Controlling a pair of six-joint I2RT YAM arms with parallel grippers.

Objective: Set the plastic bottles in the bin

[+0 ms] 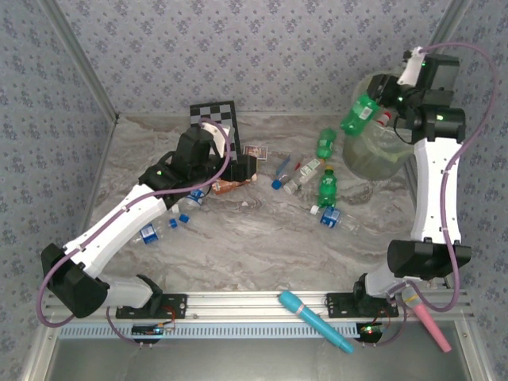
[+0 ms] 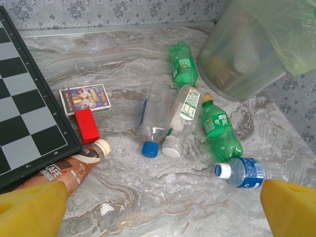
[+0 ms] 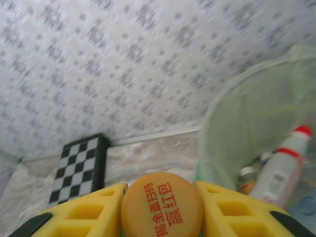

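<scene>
Clearly, the right end effector (image 3: 161, 217) grips a green bottle (image 1: 359, 113) at eleven o'clock of the bin (image 1: 373, 163), its cap (image 3: 161, 205) reading 揭金盖扫码 赢红包; the left end effector (image 2: 160, 212) stands open.

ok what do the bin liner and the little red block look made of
Bin liner: likely thin plastic film, translucent pale green, wrinkled and see-through. Red block: smooth, opaque, fairly matte; plastic or painted wood, unclear which.

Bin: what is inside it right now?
A white bottle with a red cap leans inside the bin, a smaller capped bottle beside it. The bag's cloudy wall hides whatever lies deeper.
</scene>
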